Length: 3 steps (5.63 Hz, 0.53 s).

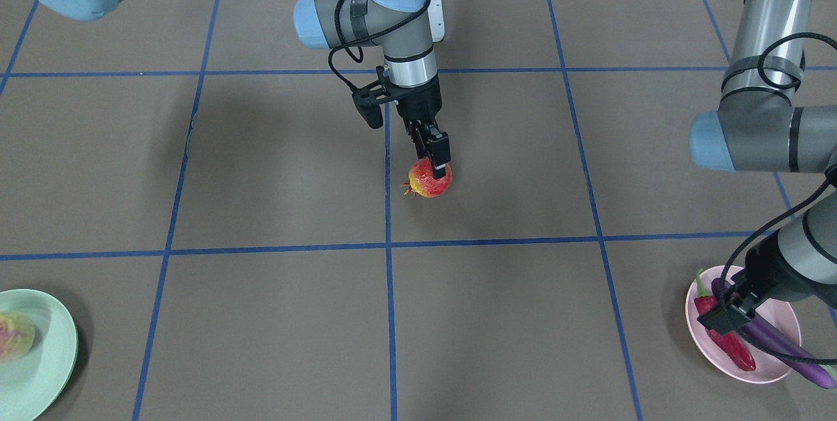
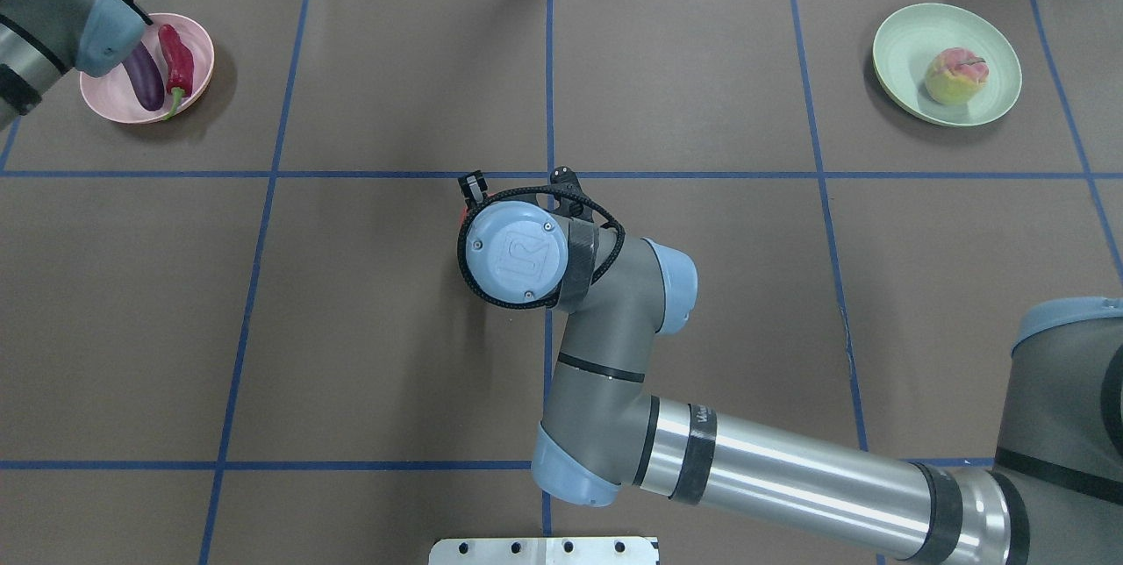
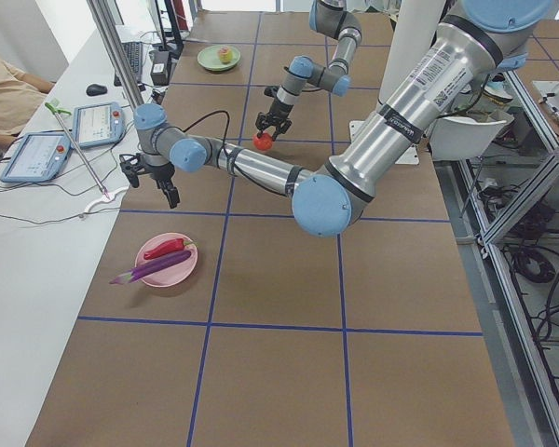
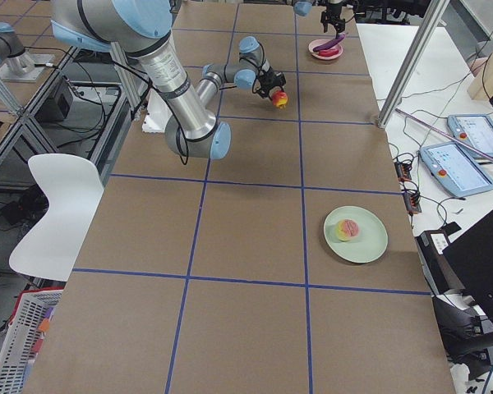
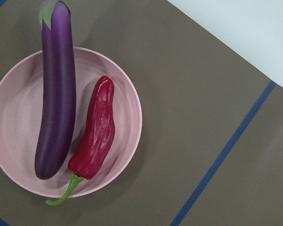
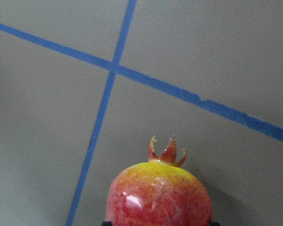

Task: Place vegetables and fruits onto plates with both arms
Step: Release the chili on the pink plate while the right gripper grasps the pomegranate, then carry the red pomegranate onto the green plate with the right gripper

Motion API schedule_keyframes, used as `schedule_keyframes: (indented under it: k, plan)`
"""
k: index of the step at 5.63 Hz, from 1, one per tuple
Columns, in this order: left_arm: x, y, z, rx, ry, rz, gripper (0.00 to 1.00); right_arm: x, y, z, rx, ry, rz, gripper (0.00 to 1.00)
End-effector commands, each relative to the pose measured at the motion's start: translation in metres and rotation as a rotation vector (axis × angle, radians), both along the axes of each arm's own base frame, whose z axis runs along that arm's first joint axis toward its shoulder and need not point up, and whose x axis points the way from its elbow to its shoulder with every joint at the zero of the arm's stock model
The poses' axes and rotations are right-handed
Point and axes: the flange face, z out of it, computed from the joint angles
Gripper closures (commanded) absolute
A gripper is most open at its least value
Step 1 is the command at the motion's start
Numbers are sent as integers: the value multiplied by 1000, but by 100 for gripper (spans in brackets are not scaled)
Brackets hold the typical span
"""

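My right gripper [image 1: 437, 161] is shut on the top of the red-and-yellow pomegranate [image 1: 430, 179] at the table's middle; its crown shows in the right wrist view [image 6: 167, 153]. I cannot tell whether it touches the table. My left gripper [image 3: 152, 191] is open and empty, hovering above the pink plate [image 5: 14, 122]. On that plate lie the purple eggplant [image 5: 56, 103], its cap over the rim, and the red chili pepper [image 5: 96, 132] beside it. The peach [image 2: 956, 75] sits on the mint green plate [image 2: 904, 47] at the far right.
The brown table cover carries a grid of blue tape lines [image 2: 550, 65]. The right arm's elbow and forearm [image 2: 614, 346] stretch across the near middle. A white table edge with tablets [image 3: 37, 154] and an operator lies beyond the pink plate.
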Motion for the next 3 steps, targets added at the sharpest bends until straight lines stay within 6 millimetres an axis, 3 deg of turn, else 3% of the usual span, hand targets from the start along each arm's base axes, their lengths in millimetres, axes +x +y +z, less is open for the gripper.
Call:
schedule_keyframes:
  k: [1, 2, 3]
  plan:
    - [-14, 37, 7, 43, 13, 12, 0, 71, -78, 44, 56, 261, -34, 100]
    - [-14, 48, 11, 72, 8, 32, 0, 128, -131, 87, 109, 389, -52, 100]
    - [-16, 67, 18, 83, 6, 41, 0, 205, -184, 139, 141, 520, -84, 100]
